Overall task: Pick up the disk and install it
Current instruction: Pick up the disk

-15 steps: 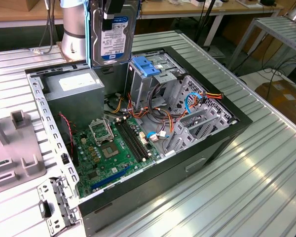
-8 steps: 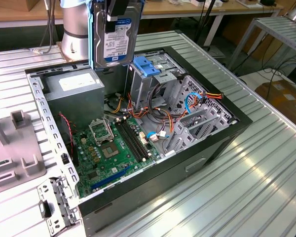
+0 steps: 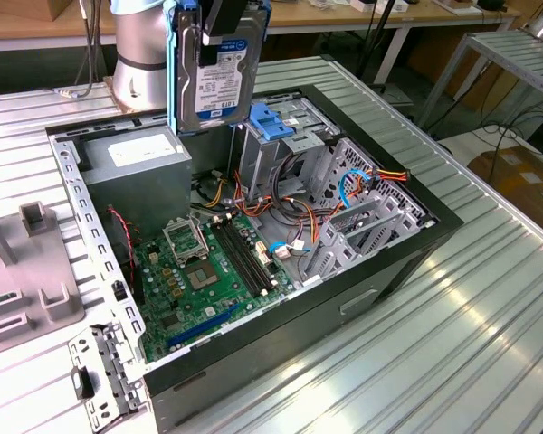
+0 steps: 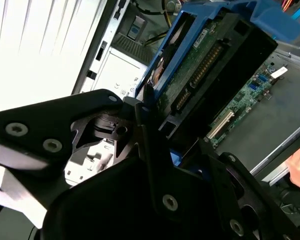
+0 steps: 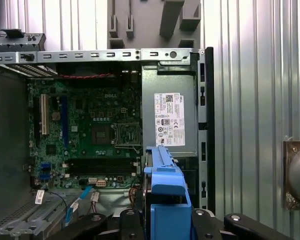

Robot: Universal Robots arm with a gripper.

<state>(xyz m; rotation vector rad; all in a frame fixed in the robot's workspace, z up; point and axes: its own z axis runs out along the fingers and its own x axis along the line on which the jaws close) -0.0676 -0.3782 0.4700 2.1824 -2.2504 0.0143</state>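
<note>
Jaws clamp the silver-grey, blue-railed disk (image 3: 219, 68) upright over the open black computer case (image 3: 299, 344). Carrying stage; seating it probably needs careful alignment.

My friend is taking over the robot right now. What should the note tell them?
Gripper: shut on the silver-grey rectangular metal disk with blue plastic side rails, holding it upright.
Where: the disk hangs above the open black computer case, next to the grey metal power-supply box.
Done: the disk is picked up and brought over the case.
Left: the disk is not yet seated inside the case.
</note>
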